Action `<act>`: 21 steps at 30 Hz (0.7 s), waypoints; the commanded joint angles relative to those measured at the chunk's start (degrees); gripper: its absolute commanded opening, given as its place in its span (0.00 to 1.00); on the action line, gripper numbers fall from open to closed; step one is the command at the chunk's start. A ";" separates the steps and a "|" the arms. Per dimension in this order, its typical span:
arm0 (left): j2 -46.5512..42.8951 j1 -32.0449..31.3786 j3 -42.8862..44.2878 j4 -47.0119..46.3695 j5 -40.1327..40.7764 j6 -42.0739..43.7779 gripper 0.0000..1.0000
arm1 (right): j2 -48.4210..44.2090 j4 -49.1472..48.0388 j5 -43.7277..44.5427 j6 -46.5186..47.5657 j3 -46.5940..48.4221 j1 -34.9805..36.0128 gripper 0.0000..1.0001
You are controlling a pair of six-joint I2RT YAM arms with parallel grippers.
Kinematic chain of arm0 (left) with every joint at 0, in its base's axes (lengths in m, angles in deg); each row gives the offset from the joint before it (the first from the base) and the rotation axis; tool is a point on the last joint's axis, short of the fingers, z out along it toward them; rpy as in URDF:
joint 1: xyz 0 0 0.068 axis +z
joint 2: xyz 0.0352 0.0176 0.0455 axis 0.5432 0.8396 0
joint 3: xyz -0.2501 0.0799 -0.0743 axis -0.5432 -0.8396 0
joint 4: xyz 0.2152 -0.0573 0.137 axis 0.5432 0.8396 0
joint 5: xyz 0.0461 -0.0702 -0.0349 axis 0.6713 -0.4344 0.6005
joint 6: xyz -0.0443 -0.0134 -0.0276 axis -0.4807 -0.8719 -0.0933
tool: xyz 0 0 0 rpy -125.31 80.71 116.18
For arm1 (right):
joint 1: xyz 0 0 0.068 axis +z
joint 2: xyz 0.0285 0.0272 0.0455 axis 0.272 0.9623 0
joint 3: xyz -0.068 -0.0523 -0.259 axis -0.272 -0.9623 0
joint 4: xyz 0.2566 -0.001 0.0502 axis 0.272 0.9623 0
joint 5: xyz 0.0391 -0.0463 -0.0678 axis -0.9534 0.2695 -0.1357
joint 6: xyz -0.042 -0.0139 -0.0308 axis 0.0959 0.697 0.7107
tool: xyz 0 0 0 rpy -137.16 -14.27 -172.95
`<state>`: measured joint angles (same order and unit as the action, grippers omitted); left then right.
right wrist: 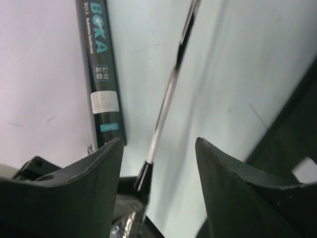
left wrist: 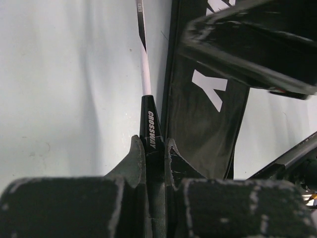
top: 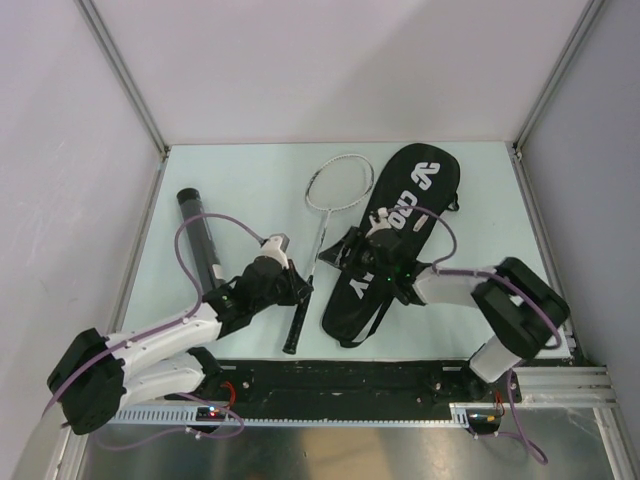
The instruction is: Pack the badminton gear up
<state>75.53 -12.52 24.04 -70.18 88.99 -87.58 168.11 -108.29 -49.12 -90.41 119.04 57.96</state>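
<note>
L gripper pinches racquet handle; R gripper jaws spread, at racquet shaft.

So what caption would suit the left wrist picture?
Left gripper shut on the racquet at its black handle, the black bag lying alongside.

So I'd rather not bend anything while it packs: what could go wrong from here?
1. The left gripper clamps the racquet only at its handle, so the long shaft and head may swing or twist once lifted.
2. The bag lies flat right beside it, and the open right gripper holds nothing, so the racquet might just shove the bag.
3. Both grippers sit close together and could bump.
</note>
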 commanded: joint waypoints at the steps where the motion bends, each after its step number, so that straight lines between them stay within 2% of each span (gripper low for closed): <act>1: -2.05 -0.49 -1.05 -6.38 -0.54 -0.90 0.00 | 7.05 -9.59 -4.60 -5.54 4.24 0.67 0.64; 6: -3.00 -0.58 -2.61 -8.53 -2.70 -1.23 0.00 | 13.60 -13.68 -7.36 -7.58 6.30 0.55 0.60; 8: -2.88 -0.68 -2.92 -9.40 -3.67 -1.47 0.00 | 15.81 -16.43 -8.58 -8.50 6.79 0.50 0.52; 11: -2.61 -0.93 -3.12 -10.16 -4.74 -1.86 0.03 | 17.95 -19.55 -9.64 -9.88 6.83 0.10 0.33; 15: -3.15 -1.03 -3.35 -10.42 -5.14 -1.66 0.18 | 17.32 -22.64 -9.02 -10.32 5.42 -0.89 0.06; 19: -5.50 -1.03 -3.48 -10.28 -5.24 -0.19 0.48 | 12.33 -22.67 -8.43 -10.12 2.81 -2.54 0.00; 21: -7.46 -0.99 -3.05 -9.16 -4.11 1.19 0.58 | 8.27 -21.05 -8.55 -10.08 0.82 -3.96 0.00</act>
<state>72.40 -13.27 20.41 -77.10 84.62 -88.55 184.05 -127.07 -59.17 -101.49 122.73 56.91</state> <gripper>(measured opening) 0.511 0.068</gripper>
